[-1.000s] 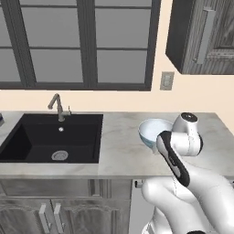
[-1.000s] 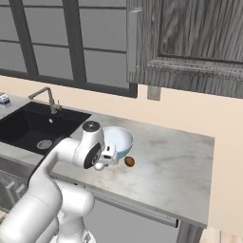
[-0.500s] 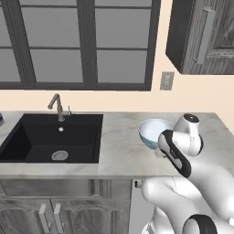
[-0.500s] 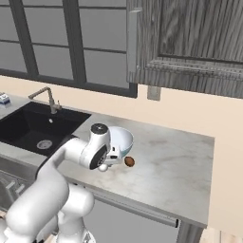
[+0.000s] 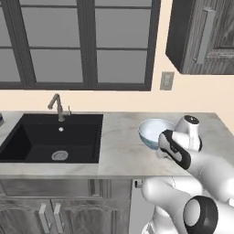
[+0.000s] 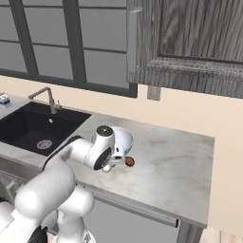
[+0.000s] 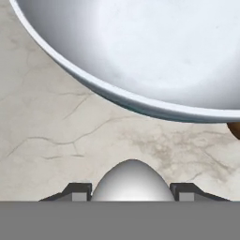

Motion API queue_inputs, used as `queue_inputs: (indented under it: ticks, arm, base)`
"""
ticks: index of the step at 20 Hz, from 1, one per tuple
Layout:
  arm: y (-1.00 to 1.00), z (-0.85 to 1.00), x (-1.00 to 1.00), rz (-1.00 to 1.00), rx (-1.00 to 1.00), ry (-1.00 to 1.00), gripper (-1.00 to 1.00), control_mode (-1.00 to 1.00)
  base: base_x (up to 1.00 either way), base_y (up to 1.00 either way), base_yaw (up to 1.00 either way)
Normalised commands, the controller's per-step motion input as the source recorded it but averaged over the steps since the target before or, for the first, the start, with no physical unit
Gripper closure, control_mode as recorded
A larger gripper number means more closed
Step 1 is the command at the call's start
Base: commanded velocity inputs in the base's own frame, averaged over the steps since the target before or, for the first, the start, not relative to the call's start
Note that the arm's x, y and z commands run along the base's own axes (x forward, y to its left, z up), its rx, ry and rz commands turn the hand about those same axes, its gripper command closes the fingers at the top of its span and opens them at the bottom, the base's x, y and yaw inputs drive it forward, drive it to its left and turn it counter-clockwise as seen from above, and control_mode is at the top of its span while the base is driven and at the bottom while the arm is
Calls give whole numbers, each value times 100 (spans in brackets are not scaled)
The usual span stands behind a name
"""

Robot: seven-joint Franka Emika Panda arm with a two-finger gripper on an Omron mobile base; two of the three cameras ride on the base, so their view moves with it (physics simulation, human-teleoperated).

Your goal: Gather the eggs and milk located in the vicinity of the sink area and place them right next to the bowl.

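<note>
Claw (image 7: 132,194) clenched on whitish egg (image 7: 132,180), one dark fingertip (image 7: 77,191) at each side of shell, held over bare marble desk (image 7: 56,126) just short of bowl (image 7: 154,51) rim. Brown egg (image 6: 129,162) resting on desk just beside bowl (image 6: 122,138), on side away from sink (image 6: 35,127). Bowl (image 5: 153,131) upright on desk, well apart from sink (image 5: 50,139). Milk carton (image 6: 4,99) partly visible on desk beyond sink, far from bowl.

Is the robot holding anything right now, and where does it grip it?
Yes: a whitish egg, pinched across its sides between the two fingertips of the gripper, just above the counter beside the bowl.
</note>
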Motion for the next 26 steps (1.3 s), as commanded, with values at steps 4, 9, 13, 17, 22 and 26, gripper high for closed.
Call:
queue_inputs:
  ticks: [4, 9, 13, 17, 22, 26]
  arm:
    - [-13, -8, 11, 1, 0, 0, 100, -100]
    - [-7, -8, 5, 0, 0, 0, 100, -100]
    - [0, -7, 3, 0, 0, -1, 100, -100]
    - [0, -3, 11, 0, 0, -2, 100, -100]
    - [0, -1, 12, 0, 0, -2, 100, -100]
    - [0, -2, 5, 0, 0, 0, 100, -100]
  base:
    - [0, 0, 0]
    - [0, 0, 0]
    - [0, 0, 0]
    - [0, 0, 0]
    - [0, 0, 0]
    - [0, 0, 0]
